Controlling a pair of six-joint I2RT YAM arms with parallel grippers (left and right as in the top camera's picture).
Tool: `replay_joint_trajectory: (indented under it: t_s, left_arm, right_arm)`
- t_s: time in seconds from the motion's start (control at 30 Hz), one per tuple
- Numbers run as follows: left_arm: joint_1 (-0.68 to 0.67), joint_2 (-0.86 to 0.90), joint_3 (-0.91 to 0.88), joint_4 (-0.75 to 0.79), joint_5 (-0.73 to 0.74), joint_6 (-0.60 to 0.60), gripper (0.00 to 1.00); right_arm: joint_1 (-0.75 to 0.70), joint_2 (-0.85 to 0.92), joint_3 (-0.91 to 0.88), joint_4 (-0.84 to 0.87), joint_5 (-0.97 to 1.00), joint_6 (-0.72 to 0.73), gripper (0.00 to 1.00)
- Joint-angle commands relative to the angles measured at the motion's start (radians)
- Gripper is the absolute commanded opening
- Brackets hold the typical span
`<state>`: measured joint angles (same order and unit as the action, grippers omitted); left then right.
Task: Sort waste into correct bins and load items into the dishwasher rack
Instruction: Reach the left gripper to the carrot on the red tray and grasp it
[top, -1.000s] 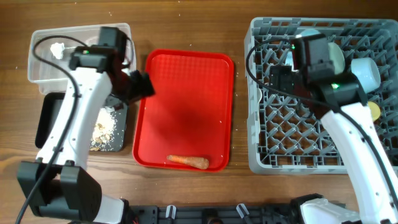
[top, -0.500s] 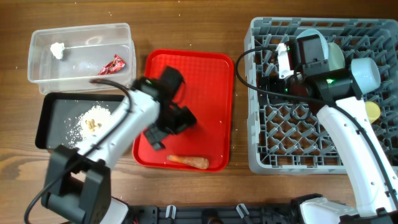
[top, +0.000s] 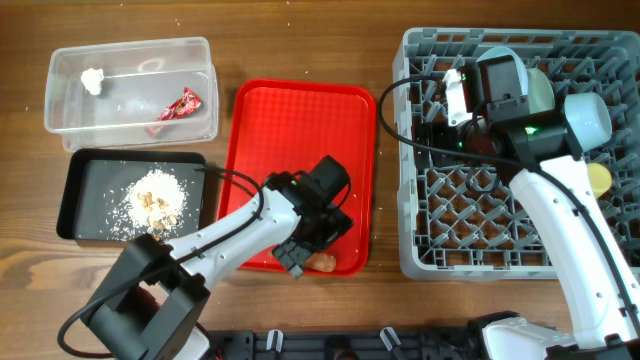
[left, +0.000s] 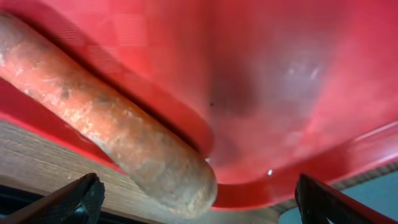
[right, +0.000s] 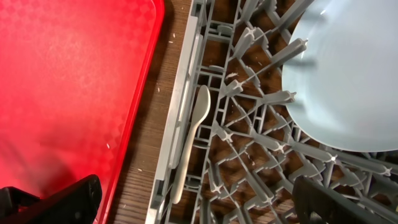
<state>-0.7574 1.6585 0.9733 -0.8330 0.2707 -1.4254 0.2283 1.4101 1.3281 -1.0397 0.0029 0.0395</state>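
The orange carrot piece (left: 112, 130) lies at the front edge of the red tray (top: 300, 130). My left gripper (top: 312, 248) is low over it, open, with the carrot's end between the fingers (left: 199, 208). My right gripper (top: 438, 128) is open and empty over the left side of the grey rack (top: 480, 250). The right wrist view shows the white spoon (right: 193, 134) lying in the rack by its left wall, and the pale blue plate (right: 348, 81). The red wrapper (top: 178, 105) and white scrap (top: 92, 78) lie in the clear tub (top: 130, 48). Food scraps (top: 150, 198) lie in the black tray (top: 85, 170).
A pale green bowl (top: 540, 90), a light blue bowl (top: 588, 115) and a yellow cup (top: 600, 178) sit at the rack's back right. The black tray stands just left of the red tray. Bare wooden table runs along the front edge.
My left arm swung from the clear tub across the red tray and came down at the tray's front edge around the carrot. My right arm shifted slightly, then stayed still.
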Motion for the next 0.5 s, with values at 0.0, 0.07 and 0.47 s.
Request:
replay_joint_trajectory:
  t_s: [0.0,0.07,0.47]
  left_arm:
    - [-0.001,0.013,-0.04,0.05,-0.021,-0.053,0.99]
    - [-0.001,0.013,-0.069,0.101,-0.024,-0.053,0.99]
    - [0.003,0.035,-0.086,0.213,-0.235,-0.053,0.86]
  right_arm:
    - [0.004,0.008,-0.002,0.006,-0.012,-0.01,1.0]
    - [0.004,0.008,-0.002,0.006,-0.012,-0.01,1.0]
    - [0.004,0.008,-0.002,0.007,-0.012,-0.01,1.0]
